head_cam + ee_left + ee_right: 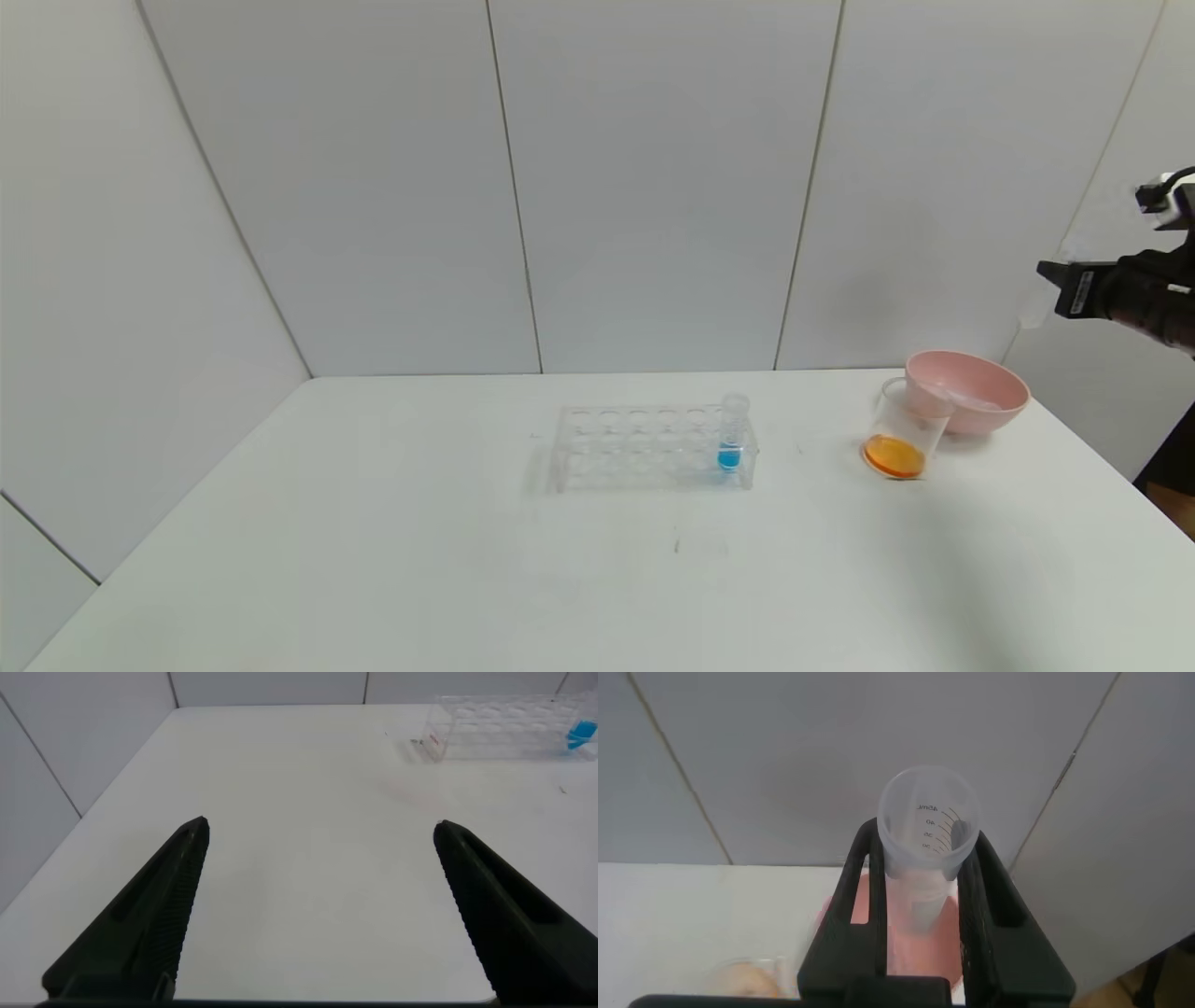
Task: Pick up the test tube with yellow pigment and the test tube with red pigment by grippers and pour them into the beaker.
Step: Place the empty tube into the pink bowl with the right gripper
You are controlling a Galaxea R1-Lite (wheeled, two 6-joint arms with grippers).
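My right gripper (1046, 280) is raised at the far right, above and beyond the pink bowl (1004, 385). In the right wrist view it (920, 840) is shut on a clear graduated test tube (929, 821) that looks empty, with its open mouth toward the camera. I cannot tell which pigment it held. The beaker (898, 431) stands upright beside the bowl with orange liquid in its bottom. No tube with yellow or red liquid shows. My left gripper (320, 826) is open and empty over bare table, out of the head view.
A clear tube rack (653, 448) stands mid-table with a blue-liquid tube (731, 443) at its right end; the rack also shows in the left wrist view (495, 728). Something clear lies inside the pink bowl. White walls close the back and sides.
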